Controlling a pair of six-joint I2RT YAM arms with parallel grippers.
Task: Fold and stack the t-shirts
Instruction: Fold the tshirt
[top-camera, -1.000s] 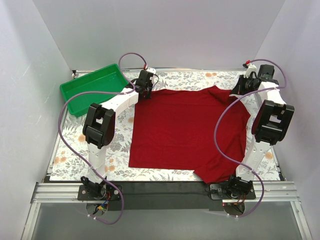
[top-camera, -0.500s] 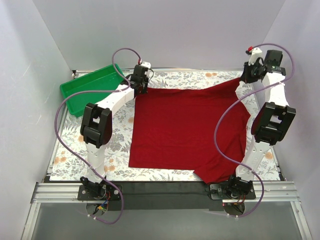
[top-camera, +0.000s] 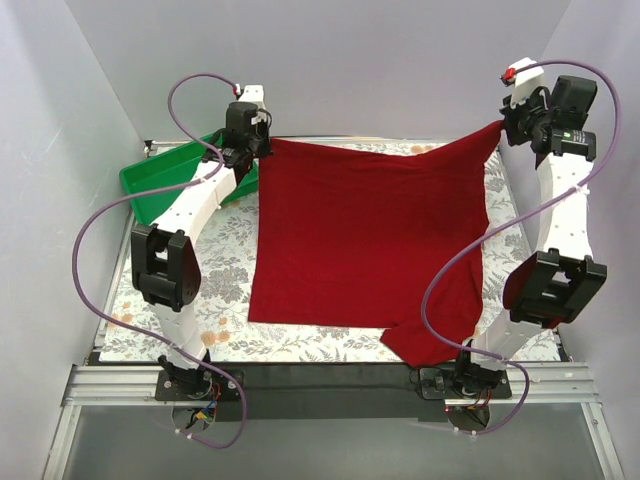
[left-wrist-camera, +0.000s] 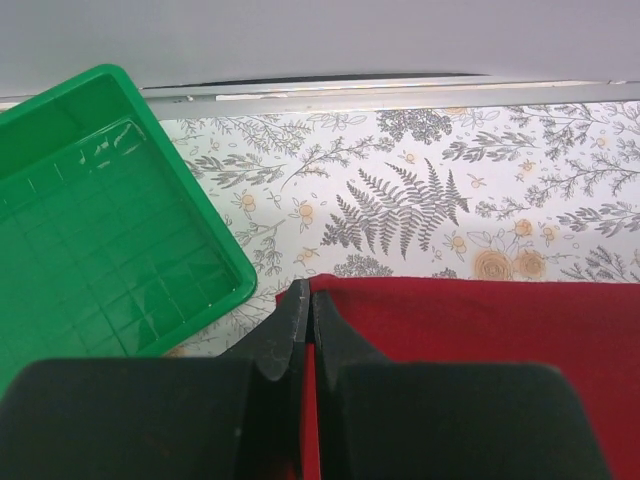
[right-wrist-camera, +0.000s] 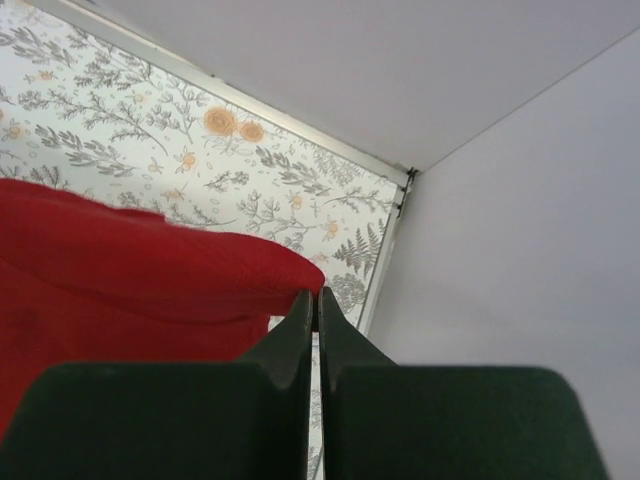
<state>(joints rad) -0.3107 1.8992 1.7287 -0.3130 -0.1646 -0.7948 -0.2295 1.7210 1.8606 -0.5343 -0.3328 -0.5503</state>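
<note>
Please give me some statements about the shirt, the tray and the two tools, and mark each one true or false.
1. The left tool is shut on a far corner of the red shirt. True.
2. A folded shirt lies in the green tray. False: nothing lies in it.
3. The right tool grips the other far corner. True.
4. The whole shirt hangs in the air. False: its near part lies on the table.

Both arms are extended high toward the table's far edge. The left gripper (top-camera: 262, 143) is held above the far-left corner and the right gripper (top-camera: 503, 126) above the far-right corner (each with its fingers pinched together on the t-shirt (top-camera: 370, 240)).
</note>
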